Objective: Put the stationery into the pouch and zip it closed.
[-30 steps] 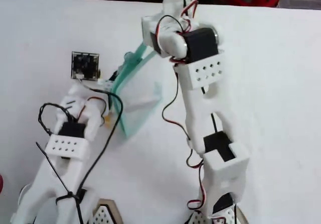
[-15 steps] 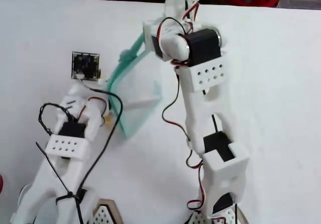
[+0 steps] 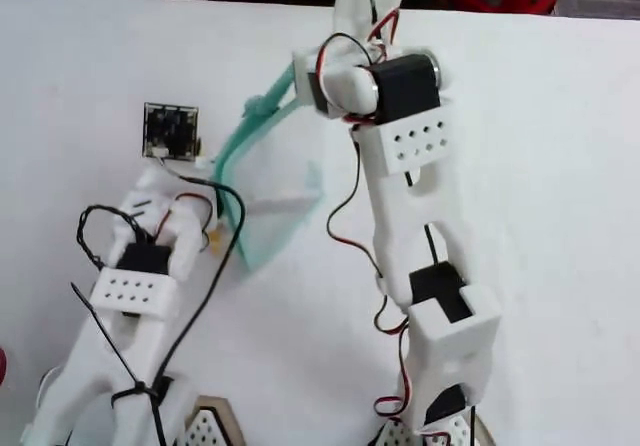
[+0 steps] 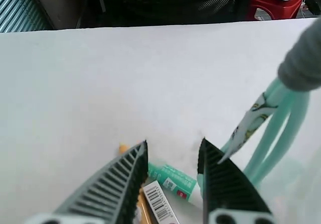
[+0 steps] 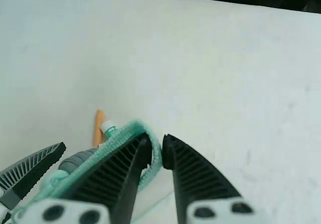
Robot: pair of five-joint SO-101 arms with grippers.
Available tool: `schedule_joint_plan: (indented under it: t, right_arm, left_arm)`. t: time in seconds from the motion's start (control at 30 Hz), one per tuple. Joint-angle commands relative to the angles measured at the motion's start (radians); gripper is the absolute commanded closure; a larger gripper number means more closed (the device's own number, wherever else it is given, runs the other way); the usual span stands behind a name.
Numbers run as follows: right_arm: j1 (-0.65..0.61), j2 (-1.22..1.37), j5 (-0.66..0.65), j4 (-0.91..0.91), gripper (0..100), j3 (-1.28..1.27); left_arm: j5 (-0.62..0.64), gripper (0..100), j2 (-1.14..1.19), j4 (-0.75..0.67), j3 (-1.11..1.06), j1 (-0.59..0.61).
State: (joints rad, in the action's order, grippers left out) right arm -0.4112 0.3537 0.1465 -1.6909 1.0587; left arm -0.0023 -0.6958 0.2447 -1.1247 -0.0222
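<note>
A clear pouch point(image 3: 282, 181) with a teal zip edge lies between the arms, its far corner raised. My right gripper point(image 3: 300, 88) point(image 5: 156, 136) is shut on that teal edge point(image 5: 128, 130). My left gripper point(image 4: 173, 143) stands open low over the table beside the pouch's mouth point(image 4: 281, 118). Between its fingers lie a teal glue stick, an orange pencil point(image 4: 124, 148) and a barcoded item point(image 4: 158, 204). In the right wrist view the orange pencil point(image 5: 99, 127) and the teal glue stick's tip point(image 5: 108, 128) show just past the held edge.
The white table point(image 3: 540, 166) stretches wide and bare to the right and far side. Dark chairs and a red object point(image 4: 276, 5) stand beyond its far edge. The left arm's black cable point(image 3: 215, 266) loops near the pouch's near corner.
My right gripper has hardly moved with the teal edge, and the pouch's far corner is still raised. The left arm has not moved.
</note>
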Motion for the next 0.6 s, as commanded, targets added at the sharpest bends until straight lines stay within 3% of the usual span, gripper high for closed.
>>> schedule_joint_plan:
  t: [0.0, 0.2, 0.33, 0.57]
  right_arm:
    - [0.064, -0.013, -0.002, -0.008, 98.1, 0.005]
    - [0.114, -0.005, -0.002, -0.027, 98.1, -0.005]
    - [0.116, -0.013, -0.002, -0.027, 98.1, -0.005]
    - [0.11, -0.104, -0.002, -0.028, 98.1, -0.084]
  left_arm:
    - [0.011, 82, -0.027, -0.014, 0.014, 0.056]
    - [0.006, 80, -0.021, 0.012, 0.041, 0.257]
    - [-0.068, 79, -0.019, 0.118, 0.095, 0.231]
    - [-0.071, 79, 0.081, 0.238, 0.265, 0.186]
